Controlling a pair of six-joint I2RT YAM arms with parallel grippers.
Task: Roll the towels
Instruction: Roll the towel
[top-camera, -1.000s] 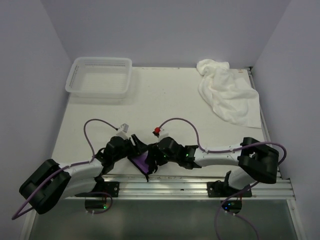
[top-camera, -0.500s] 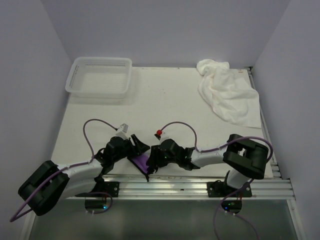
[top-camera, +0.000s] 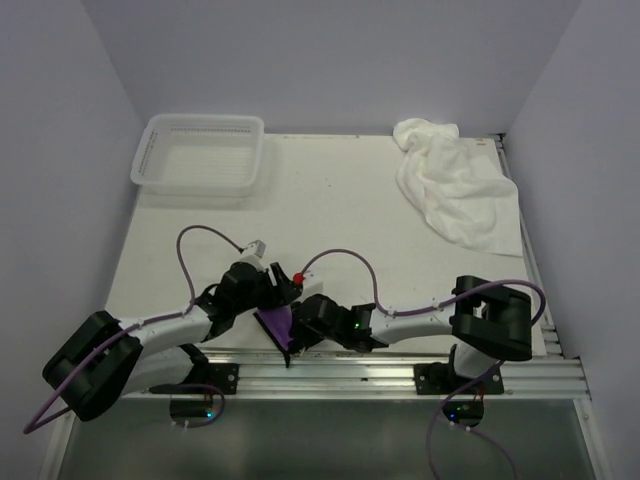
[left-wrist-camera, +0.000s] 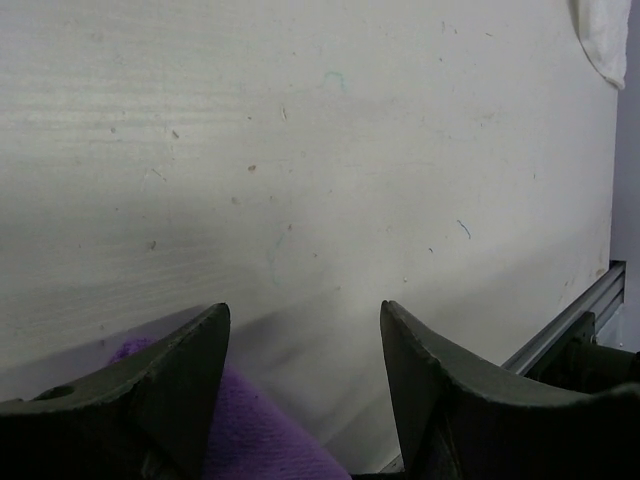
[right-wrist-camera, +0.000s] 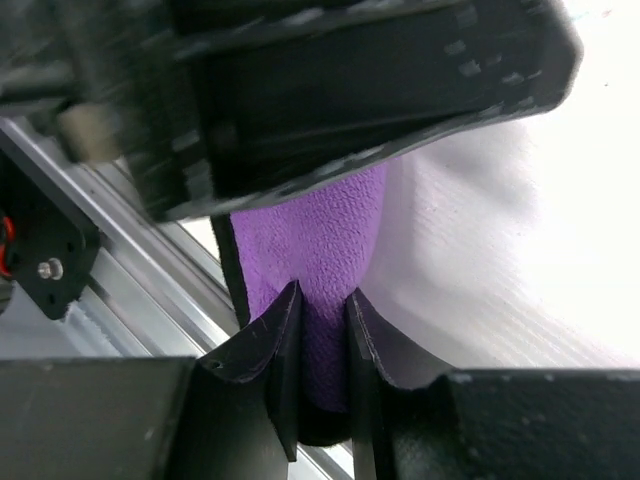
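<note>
Purple towel (top-camera: 277, 325), white towel (top-camera: 455, 185) outside basket (top-camera: 205, 119)

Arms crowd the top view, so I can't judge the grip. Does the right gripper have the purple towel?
Observer: Yes. The right wrist view shows the right gripper pinching a fold of the purple towel between its narrow jaws.
Operator: And the left?
Observer: In its wrist view the left gripper is open, jaws wide apart. The towel only lies low by one side, with bare table between the tips.
</note>
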